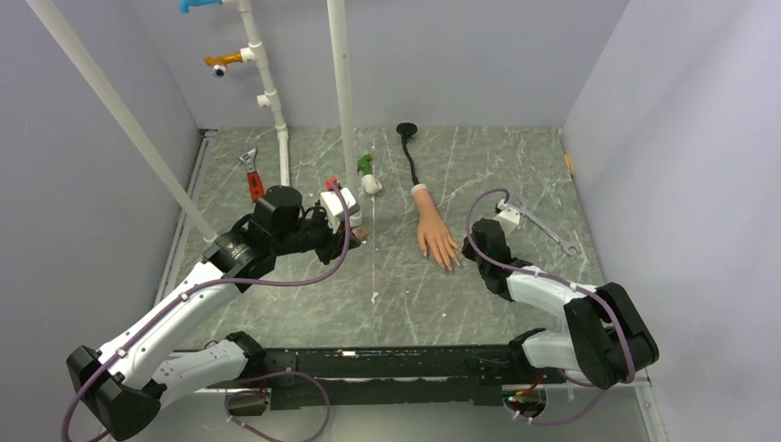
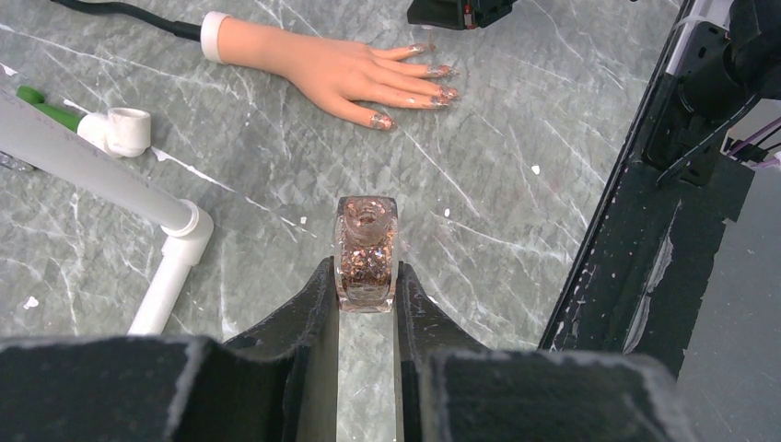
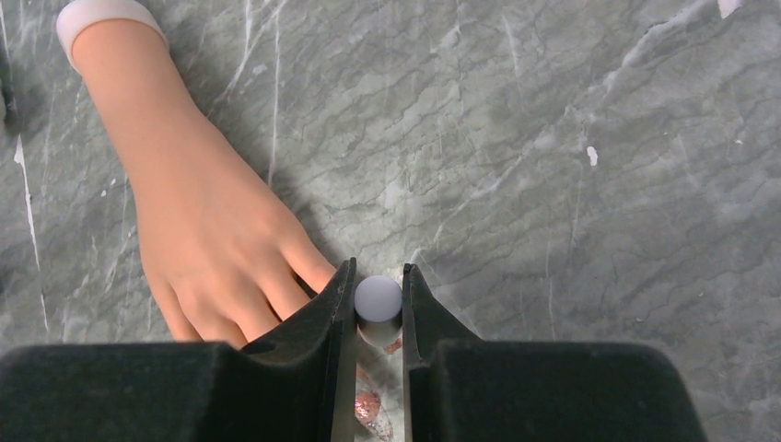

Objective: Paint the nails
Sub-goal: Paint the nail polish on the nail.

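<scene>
**Brush at the fingertips: spill, smear and shove risks**

1. The left gripper [image 2: 366, 276] pinches the bottle [image 2: 366, 249] low on its flat sides. The neck is open and points up, and there is glitter polish inside. The bottle is held clear of the table [image 1: 516, 166]. With no cap on, any roll of that wrist would likely tip polish out. The hold on smooth walls could also slip.

2. The right gripper [image 3: 378, 267] pinches the white cap [image 3: 378, 299], and its jaw tips sit just beside the fingers of the hand [image 3: 203, 230]. The brush under the cap is hidden by the jaws, so contact with a nail cannot be confirmed. Three risks follow, in my judgement:
   - Going lower could splay the bristles or press the jaw tips into the rubber.
   - The hand lies loose and palm down, so a sideways push would likely shift it.
   - The round cap may twist in the grip and send a stroke onto skin or table.

3. The nails [image 2: 440, 71] are at mid-table, tipping fingers that point toward the right gripper. Those in view already carry glitter, so the work looks well advanced. A further pass risks dragging wet polish.

4. Further back, the stem [image 1: 410, 157] trails toward the rear wall. The pipe [image 2: 83, 166] stands near the left arm, and a wide swing could strike it. The wrench [image 1: 543, 228] lies behind the right gripper and clear of the stroke.
</scene>
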Available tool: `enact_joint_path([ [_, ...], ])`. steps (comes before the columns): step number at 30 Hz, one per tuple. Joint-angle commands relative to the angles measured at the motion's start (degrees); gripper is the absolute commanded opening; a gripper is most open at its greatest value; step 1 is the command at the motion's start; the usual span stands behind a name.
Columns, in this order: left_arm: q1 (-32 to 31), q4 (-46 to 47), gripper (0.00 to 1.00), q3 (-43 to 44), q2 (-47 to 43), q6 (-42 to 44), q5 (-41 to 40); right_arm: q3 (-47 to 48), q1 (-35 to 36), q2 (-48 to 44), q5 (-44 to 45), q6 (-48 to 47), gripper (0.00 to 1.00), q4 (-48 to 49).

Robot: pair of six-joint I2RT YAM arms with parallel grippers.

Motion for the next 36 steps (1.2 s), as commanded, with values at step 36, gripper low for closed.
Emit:
enact_joint_path([
  [36,-0.56,0.77,0.0,2.76,-1.1,0.68,-0.73,2.14,-1.42,1.67,0.96,-1.2,0.0,2.42],
])
